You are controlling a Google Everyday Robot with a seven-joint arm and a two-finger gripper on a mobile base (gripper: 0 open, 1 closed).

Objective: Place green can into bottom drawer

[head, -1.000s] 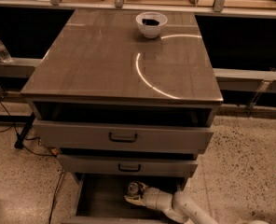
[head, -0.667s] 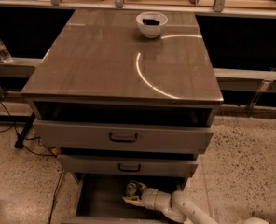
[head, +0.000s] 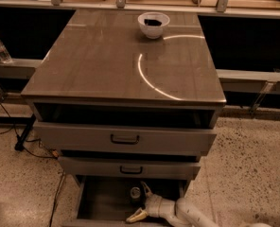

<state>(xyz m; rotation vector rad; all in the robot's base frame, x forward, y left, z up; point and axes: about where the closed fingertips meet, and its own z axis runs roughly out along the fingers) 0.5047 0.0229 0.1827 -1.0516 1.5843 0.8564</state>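
moved: gripper [head: 136, 201] slid back a bit, jaws wider
gripper: spread apart, gripping nothing, down in bottom drawer [head: 102, 200]
green can [head: 135, 192]: upright on drawer floor, just beside its upper fingertip

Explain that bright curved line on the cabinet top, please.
Camera view: that arc is glare, light reflected off the glossy cabinet top; the bottom drawer lies in shadow, dimming the green can and the open gripper beside it.
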